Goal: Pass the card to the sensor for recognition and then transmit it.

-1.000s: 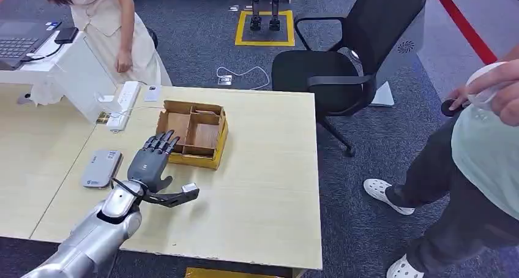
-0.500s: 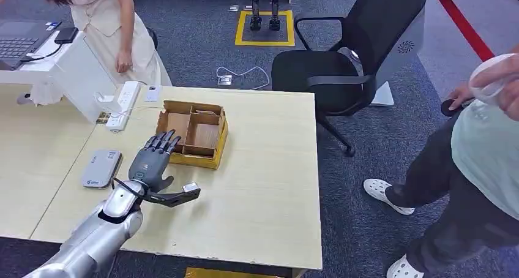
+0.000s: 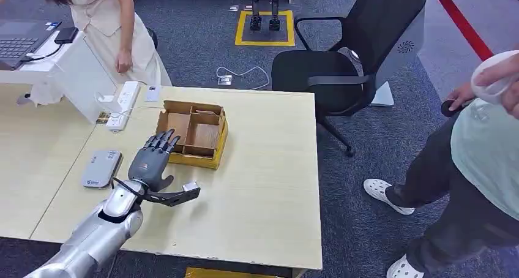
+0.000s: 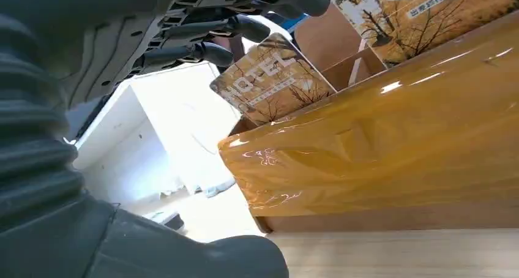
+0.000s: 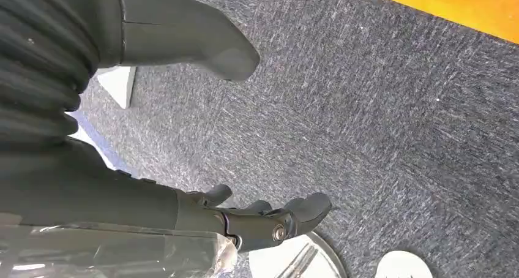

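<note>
A cardboard box with compartments sits on the wooden table. In the left wrist view its yellow taped wall is close, and orange HOTEL cards stand in it, one just beyond my fingers and another card beside it. My left hand hovers at the box's near left corner, fingers stretched toward it, thumb out to the right, holding nothing. The grey sensor lies flat left of that hand. My right hand hangs over the carpet, fingers loosely apart, with nothing in it.
A white power strip and cable lie left of the box. A black office chair stands past the table's far right corner. One person sits at the back left by a laptop; another person stands at the right.
My left hand has stayed where it was by the box. The hand of the person at the right has shifted a little.
</note>
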Action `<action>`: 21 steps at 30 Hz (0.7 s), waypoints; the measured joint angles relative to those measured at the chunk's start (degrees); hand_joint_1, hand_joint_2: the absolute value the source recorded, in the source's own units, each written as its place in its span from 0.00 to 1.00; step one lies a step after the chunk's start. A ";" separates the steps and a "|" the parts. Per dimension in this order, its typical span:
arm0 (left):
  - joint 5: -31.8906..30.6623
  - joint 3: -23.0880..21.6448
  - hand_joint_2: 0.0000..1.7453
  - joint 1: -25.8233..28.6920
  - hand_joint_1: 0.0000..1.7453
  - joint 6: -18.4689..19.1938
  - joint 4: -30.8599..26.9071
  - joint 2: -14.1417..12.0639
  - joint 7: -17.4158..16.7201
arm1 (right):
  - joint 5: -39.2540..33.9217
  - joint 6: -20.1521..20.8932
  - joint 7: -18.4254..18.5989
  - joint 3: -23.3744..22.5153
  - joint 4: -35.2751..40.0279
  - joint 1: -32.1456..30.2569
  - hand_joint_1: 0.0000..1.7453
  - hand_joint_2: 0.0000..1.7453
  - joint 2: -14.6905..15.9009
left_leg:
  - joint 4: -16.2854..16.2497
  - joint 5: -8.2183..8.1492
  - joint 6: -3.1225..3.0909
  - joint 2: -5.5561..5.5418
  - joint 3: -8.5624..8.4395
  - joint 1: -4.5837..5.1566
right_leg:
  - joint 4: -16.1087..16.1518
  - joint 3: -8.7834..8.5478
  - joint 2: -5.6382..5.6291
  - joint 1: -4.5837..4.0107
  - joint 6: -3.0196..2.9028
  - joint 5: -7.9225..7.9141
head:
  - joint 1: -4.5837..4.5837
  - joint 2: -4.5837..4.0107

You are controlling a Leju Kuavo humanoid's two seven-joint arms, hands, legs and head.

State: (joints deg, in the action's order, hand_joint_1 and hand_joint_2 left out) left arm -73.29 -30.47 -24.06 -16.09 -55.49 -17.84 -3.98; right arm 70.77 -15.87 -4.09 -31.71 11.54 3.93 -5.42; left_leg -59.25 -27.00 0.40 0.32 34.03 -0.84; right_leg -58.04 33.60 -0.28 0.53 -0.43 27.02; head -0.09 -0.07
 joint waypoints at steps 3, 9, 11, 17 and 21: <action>0.22 0.09 1.00 0.00 0.00 -0.09 0.07 0.09 0.20 | 0.00 -0.02 0.00 0.00 0.00 0.00 0.00 1.00 0.00 | 0.00 0.00 0.00 0.00 0.00 0.00 | 0.00 0.00 0.00 0.00 0.00 0.00 | 0.00 0.00; 0.20 0.94 1.00 0.00 0.00 -1.90 0.07 0.15 -0.24 | 0.09 -0.17 0.00 0.00 0.00 -0.01 0.00 1.00 0.00 | 0.00 0.00 0.00 0.00 0.00 0.00 | 0.00 0.00 0.00 0.00 0.00 0.00 | 0.00 0.00; 0.07 1.62 1.00 0.00 0.00 -2.69 0.07 0.15 -0.72 | 0.15 -0.17 0.00 -0.02 0.00 -0.02 0.00 1.00 0.00 | 0.00 0.00 0.00 0.00 0.00 0.00 | 0.00 0.00 0.00 0.00 0.00 0.00 | 0.00 0.00; 0.09 3.37 1.00 0.00 0.00 -3.26 0.04 -0.24 -0.87 | 0.20 -0.17 0.33 -0.02 0.00 -0.03 0.00 1.00 0.00 | 0.00 0.00 0.00 0.00 0.00 -0.01 | 0.00 0.00 0.00 0.00 0.00 0.00 | 0.00 0.00; 0.09 3.78 1.00 0.01 0.00 -3.21 0.04 -0.28 -0.87 | 0.22 -0.18 0.33 -0.02 0.00 -0.03 0.00 1.00 0.00 | 0.00 0.00 0.00 0.00 0.00 0.00 | 0.00 0.00 0.00 0.00 0.00 0.00 | 0.00 0.02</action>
State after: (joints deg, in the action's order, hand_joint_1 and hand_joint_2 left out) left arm -73.20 -26.69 -24.05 -19.30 -55.45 -18.12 -4.85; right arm 70.99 -16.04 -3.76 -31.74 11.54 3.90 -5.42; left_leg -59.25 -26.99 0.40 0.32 34.03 -0.84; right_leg -58.04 33.60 -0.28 0.53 -0.43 27.02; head -0.09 -0.05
